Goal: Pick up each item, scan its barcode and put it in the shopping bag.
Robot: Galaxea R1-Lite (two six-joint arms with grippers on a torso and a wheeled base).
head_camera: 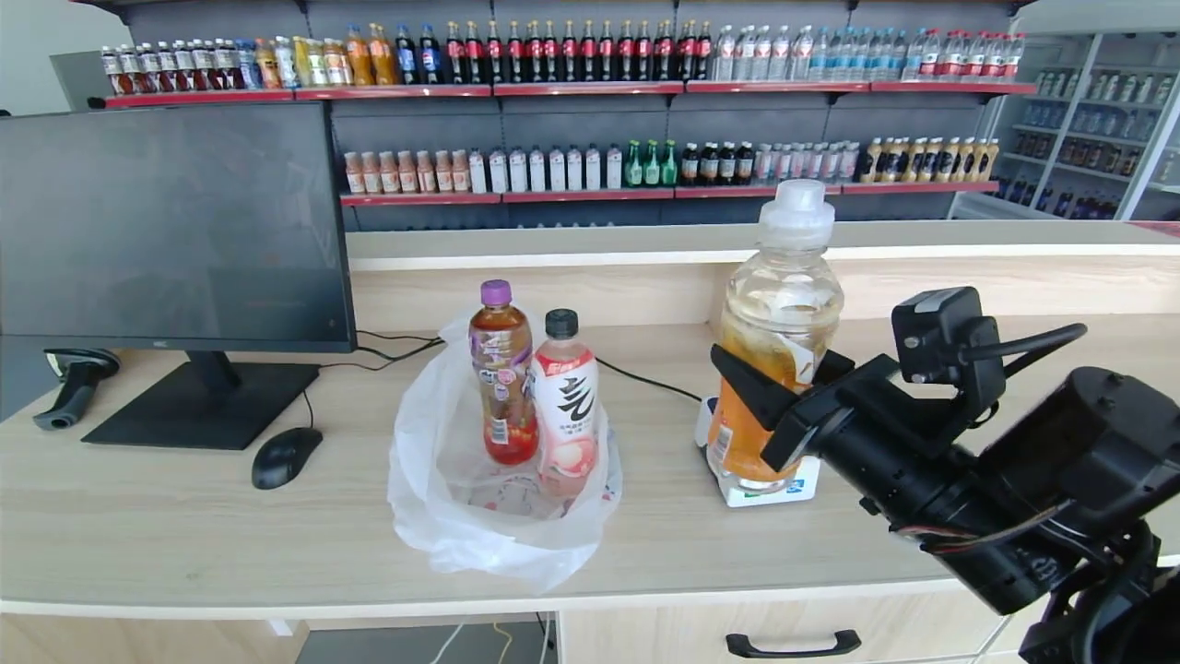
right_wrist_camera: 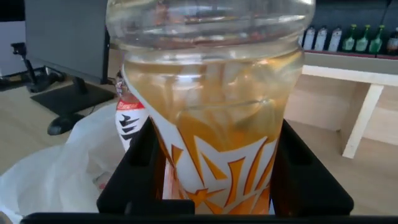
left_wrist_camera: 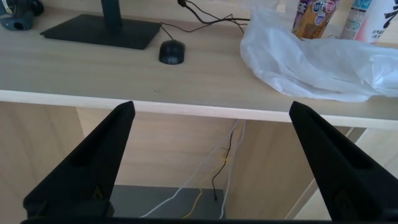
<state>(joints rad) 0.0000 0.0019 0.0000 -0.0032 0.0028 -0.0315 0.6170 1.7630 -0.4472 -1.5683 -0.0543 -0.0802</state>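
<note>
- left gripper [left_wrist_camera: 211,107]: jaws released, spread wide, nothing between; below counter [left_wrist_camera: 186,81] edge, on the near side, roughly 6 o'clock of the gap between mouse and bag.
- handheld scanner [head_camera: 69,383] on the counter at 9 o'clock of the monitor stand.
- monitor [head_camera: 175,221], dark screen, at 10 o'clock on the counter.
- mouse [head_camera: 286,456] just beside the monitor stand, at its 5 o'clock.
- shopping bag [head_camera: 433,470], white plastic, mouth open, mid-counter, at 3 o'clock of the mouse.
- upright inside the bag: purple-capped bottle [head_camera: 502,369] and black-capped bottle [head_camera: 565,406], side by side and touching, black-capped one at 3 o'clock.
- orange-labelled bottle [head_camera: 782,304], white cap, upright, at 3 o'clock of the bag and apart from it.
- right gripper [head_camera: 784,378]: clenched on the orange-labelled bottle at label height, one finger each side.
- white box device [head_camera: 774,491] directly under the bottle base, cable leaving at 10 o'clock; cannot tell whether bottle and device touch.
- drink shelves [head_camera: 590,89] at 12 o'clock behind the counter.
</note>
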